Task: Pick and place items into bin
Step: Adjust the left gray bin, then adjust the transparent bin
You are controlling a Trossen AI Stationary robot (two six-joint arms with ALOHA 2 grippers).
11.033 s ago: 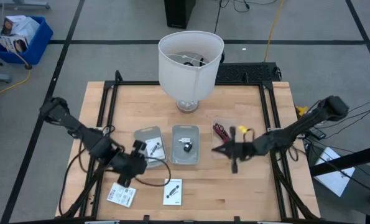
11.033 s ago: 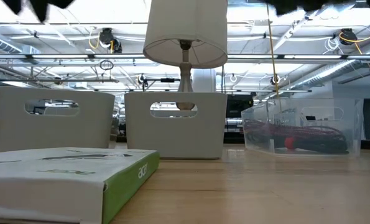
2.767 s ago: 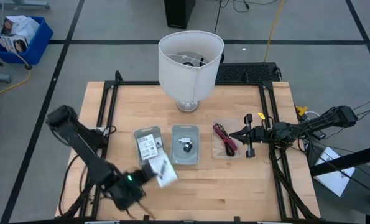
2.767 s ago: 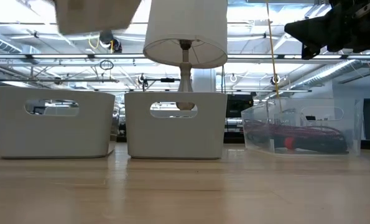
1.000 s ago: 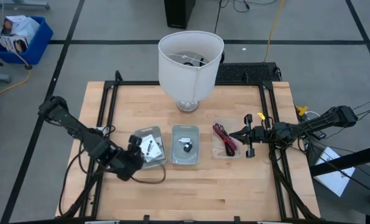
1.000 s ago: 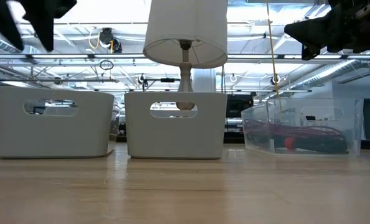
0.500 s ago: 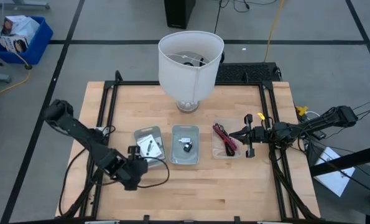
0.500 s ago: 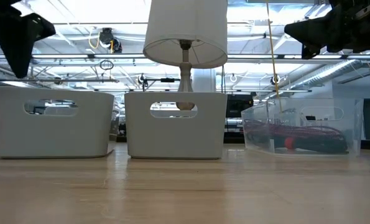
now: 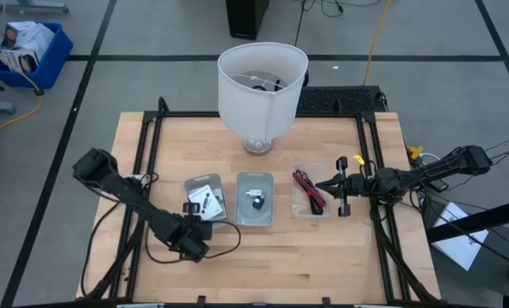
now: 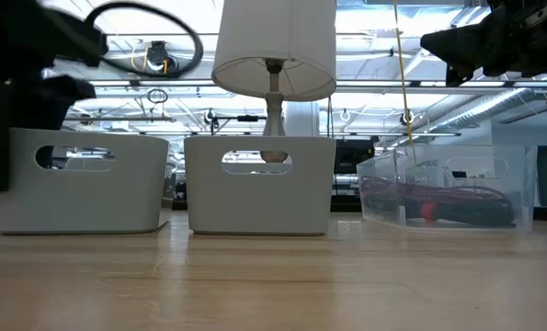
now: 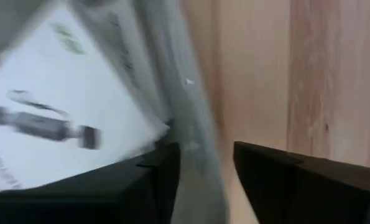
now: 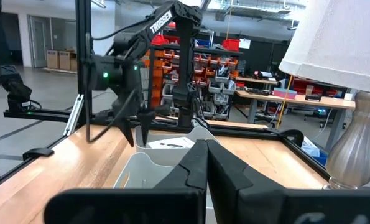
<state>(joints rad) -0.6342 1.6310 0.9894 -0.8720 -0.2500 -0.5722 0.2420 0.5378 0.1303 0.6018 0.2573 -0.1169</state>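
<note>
White packets with black print (image 9: pixel 204 198) (image 11: pixel 60 118) lie in the left grey bin (image 9: pixel 188 184) (image 10: pixel 80 179). The middle grey bin (image 9: pixel 241 204) holds tiny black and white parts (image 9: pixel 255 199). Black and magenta cables lie in the clear bin (image 9: pixel 298 208). My left gripper (image 9: pixel 189 212) (image 11: pixel 206 155) is open above the left bin's near wall (image 11: pixel 185 93), touching nothing that shows. My right gripper (image 9: pixel 318 184) (image 12: pixel 206 146) is shut and hovers over the clear bin's right side, pointing toward the table's left.
A big white lampshade on its lamp (image 9: pixel 263 81) (image 10: pixel 273 46) stands at the table's far middle, behind the three bins. Bare wood (image 9: pixel 288 257) stretches along the near edge. A black frame rail (image 9: pixel 382 171) borders the table.
My left gripper has come down toward the left bin's near wall, and the arm has come lower in the low view. The packet stays in the left bin. My right arm has moved toward the table's right.
</note>
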